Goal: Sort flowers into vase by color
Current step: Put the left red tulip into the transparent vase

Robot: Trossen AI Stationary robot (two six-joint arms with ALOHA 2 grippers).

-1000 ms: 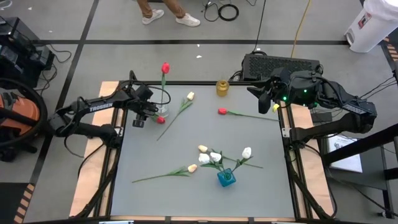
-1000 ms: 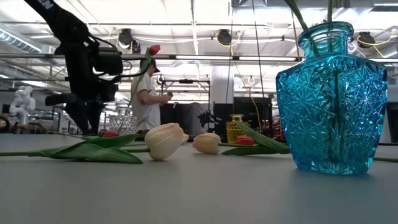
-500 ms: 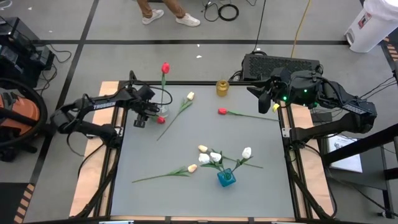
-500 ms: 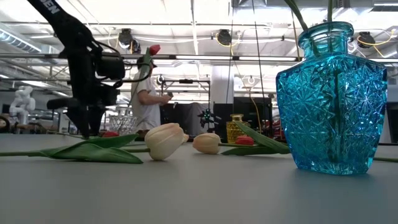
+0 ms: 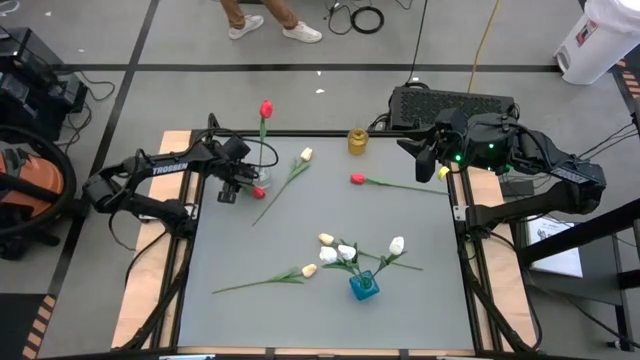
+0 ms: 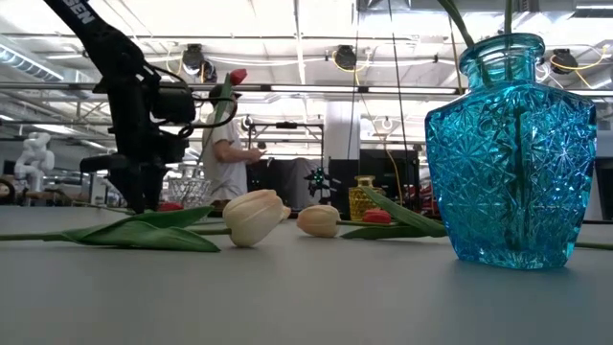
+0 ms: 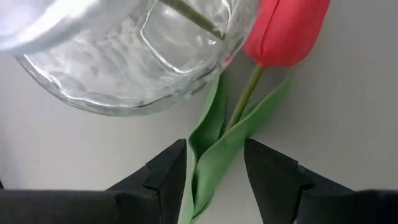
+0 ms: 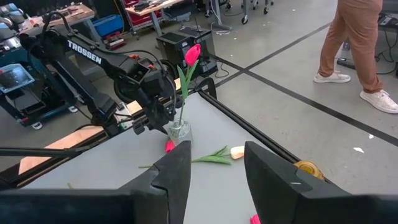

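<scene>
Now left pincer (image 7: pixel 214 177) lower, straddling red tulip (image 7: pixel 283 28) stem.

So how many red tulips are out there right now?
3. One stands in the clear vase, its head high. One lies beside that vase, under the left gripper. One lies mid-table toward the right arm. Others could be hidden.

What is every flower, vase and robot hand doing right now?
Left gripper: open, around a lying red tulip's stem.
Right gripper: open, empty, raised at the table's edge.
Clear vase: upright, one red tulip in it.
Blue vase: upright, holds white tulips.
Yellow vase: upright, empty.
</scene>
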